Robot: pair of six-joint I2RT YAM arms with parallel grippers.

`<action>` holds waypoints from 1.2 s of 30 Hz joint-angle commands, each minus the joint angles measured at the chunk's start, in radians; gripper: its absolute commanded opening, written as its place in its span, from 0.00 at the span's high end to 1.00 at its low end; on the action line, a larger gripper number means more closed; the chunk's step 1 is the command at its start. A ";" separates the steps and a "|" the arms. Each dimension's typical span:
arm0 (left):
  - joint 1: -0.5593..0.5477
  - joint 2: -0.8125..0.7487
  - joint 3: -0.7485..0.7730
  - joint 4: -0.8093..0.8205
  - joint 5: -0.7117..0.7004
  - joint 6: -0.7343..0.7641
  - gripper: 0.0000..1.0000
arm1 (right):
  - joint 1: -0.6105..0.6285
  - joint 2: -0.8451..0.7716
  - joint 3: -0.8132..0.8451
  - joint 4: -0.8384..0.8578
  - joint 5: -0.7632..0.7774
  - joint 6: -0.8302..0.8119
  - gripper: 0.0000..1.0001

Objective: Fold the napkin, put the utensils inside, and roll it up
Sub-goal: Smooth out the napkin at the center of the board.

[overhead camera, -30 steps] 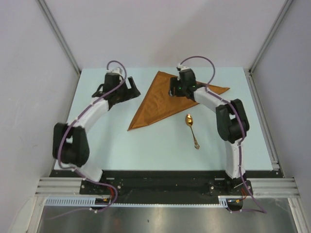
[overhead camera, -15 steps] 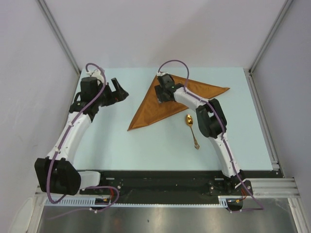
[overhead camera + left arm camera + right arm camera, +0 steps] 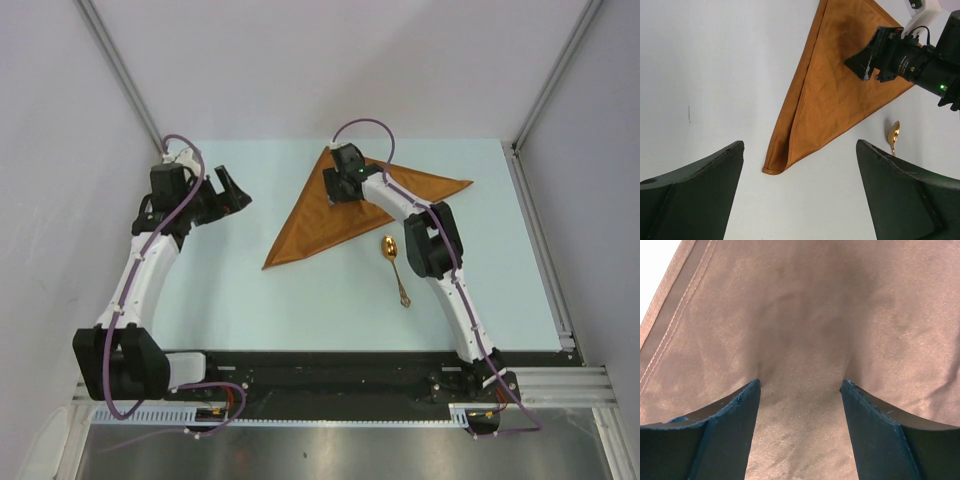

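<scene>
The rust-orange napkin [image 3: 330, 222] lies folded into a triangle on the table, its long point toward the front left; it also shows in the left wrist view [image 3: 832, 95]. The gold spoon [image 3: 393, 262] lies just in front of it, bowl to the back; its bowl shows in the left wrist view [image 3: 894, 134]. My right gripper [image 3: 336, 192] is open, its fingertips [image 3: 747, 392] pressing down on the napkin [image 3: 800, 330] near its back corner. My left gripper [image 3: 232, 192] is open and empty above bare table, well left of the napkin.
The pale blue table [image 3: 300, 300] is walled by grey panels on the left, right and back. A black rail [image 3: 330, 365] runs along the front edge by the arm bases.
My left arm has drawn back to the left, away from the napkin. My right gripper moved left along the napkin toward its back corner, then eased slightly right.
</scene>
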 commanded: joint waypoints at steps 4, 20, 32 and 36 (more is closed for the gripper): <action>0.024 0.005 -0.004 0.014 0.056 0.021 0.02 | -0.033 0.063 0.055 -0.035 -0.014 0.041 0.28; 0.044 0.024 -0.009 0.011 0.102 0.018 0.02 | -0.039 0.162 0.200 -0.066 -0.017 0.107 0.28; 0.057 0.037 -0.013 0.016 0.135 0.012 0.02 | -0.038 0.229 0.286 -0.066 -0.029 0.144 0.27; 0.060 0.041 -0.016 0.019 0.141 0.010 0.02 | -0.038 0.250 0.312 -0.049 -0.034 0.170 0.27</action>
